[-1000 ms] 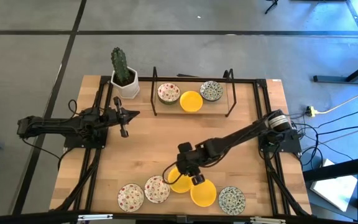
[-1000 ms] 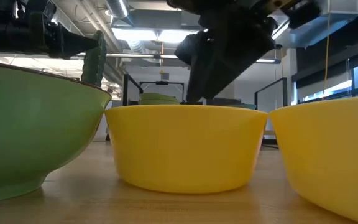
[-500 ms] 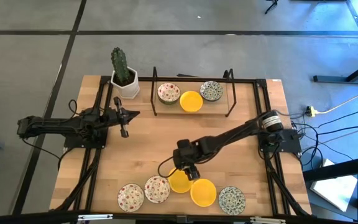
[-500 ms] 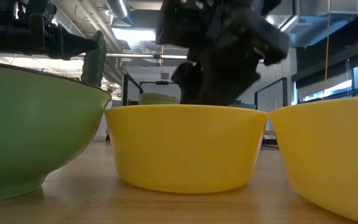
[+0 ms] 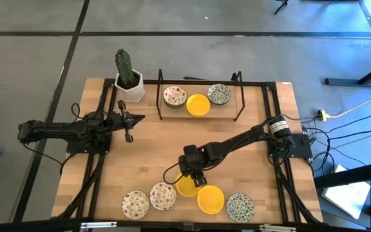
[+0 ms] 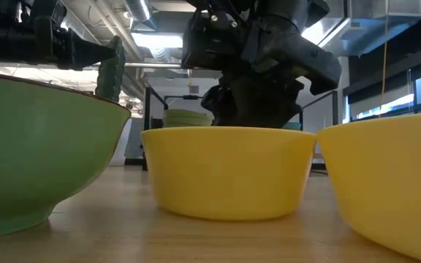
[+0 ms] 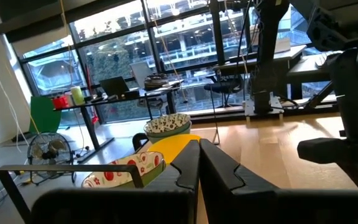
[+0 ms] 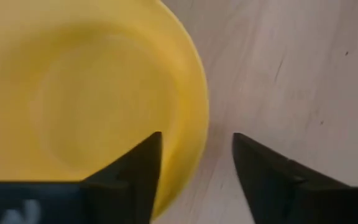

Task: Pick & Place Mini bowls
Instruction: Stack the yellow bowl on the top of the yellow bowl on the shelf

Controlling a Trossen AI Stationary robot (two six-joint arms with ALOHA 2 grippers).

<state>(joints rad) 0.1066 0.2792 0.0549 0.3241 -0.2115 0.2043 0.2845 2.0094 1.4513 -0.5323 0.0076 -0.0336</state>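
right tool (image 8: 194,168) now lower, open astride yellow bowl (image 8: 92,106) rim, a straddle hidden from overhead

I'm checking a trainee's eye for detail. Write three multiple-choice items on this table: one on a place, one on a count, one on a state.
1. Where is the right gripper?
A. over the black rack
B. at the rim of a yellow bowl near the table's front edge
C. beside the cactus

2. How many bowls sit in the black rack at the back?
A. three
B. one
C. five

3. How are the left gripper's fingers?
A. spread wide
B. closed on a bowl
C. shut, holding nothing

Answers:
1 B: the high view puts it at that bowl, and the right wrist view shows its fingers straddling the yellow rim.
2 A: a red-speckled bowl, a yellow one and a dark-patterned one sit there.
3 C: the left wrist view shows the two fingers pressed together with nothing between them.
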